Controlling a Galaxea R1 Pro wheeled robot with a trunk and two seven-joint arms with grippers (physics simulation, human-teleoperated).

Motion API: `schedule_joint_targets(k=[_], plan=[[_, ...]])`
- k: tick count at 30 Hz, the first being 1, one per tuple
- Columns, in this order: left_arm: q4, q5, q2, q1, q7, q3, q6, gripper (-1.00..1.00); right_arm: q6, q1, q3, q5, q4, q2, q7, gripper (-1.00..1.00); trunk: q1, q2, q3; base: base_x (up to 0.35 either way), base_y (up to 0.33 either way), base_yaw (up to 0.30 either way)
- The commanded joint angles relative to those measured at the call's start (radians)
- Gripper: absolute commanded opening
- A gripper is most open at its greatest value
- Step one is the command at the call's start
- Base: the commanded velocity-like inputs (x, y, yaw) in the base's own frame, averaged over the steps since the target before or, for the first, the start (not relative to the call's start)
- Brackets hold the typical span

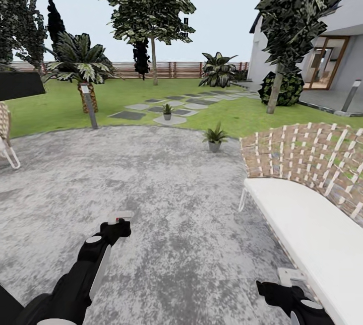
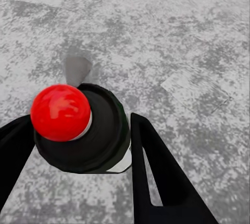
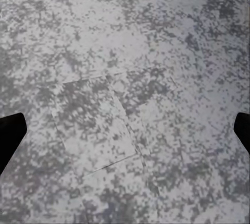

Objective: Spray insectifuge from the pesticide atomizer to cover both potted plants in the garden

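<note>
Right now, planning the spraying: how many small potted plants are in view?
2: one potted plant at the patio's far edge, another on the stepping stones beyond. Others may be hidden.

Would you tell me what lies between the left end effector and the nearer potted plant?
In the head view, just bare grey patio separates the left end effector, holding the spray bottle, from the nearer potted plant.

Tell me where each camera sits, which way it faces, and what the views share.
Head view: high on the robot, facing forward and down over the patio toward two potted plants; both arms show.
Left wrist view: on the left arm, facing down its fingers gripping the pesticide atomizer.
Right wrist view: on the right arm, facing down at bare paving between spread fingers.
All three share the grey patio.
</note>
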Motion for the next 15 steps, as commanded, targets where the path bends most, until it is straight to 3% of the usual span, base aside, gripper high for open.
schedule_joint_targets(k=[1, 15], plan=[[-0.001, -0.005, -0.001, 0.0, -0.002, 0.002, 0.005, -1.0, 0.005, 0.0, 0.001, 0.002, -0.001, 0.0, 0.0, 1.0, 0.0, 0.0, -0.001, 0.338, 0.0, 0.0], [-0.001, -0.005, -0.001, 0.0, -0.002, 0.002, 0.005, -1.0, 0.005, 0.0, 0.001, 0.002, -0.001, 0.0, 0.001, 1.0, 0.0, 0.0, -0.001, 0.338, 0.003, 0.0]])
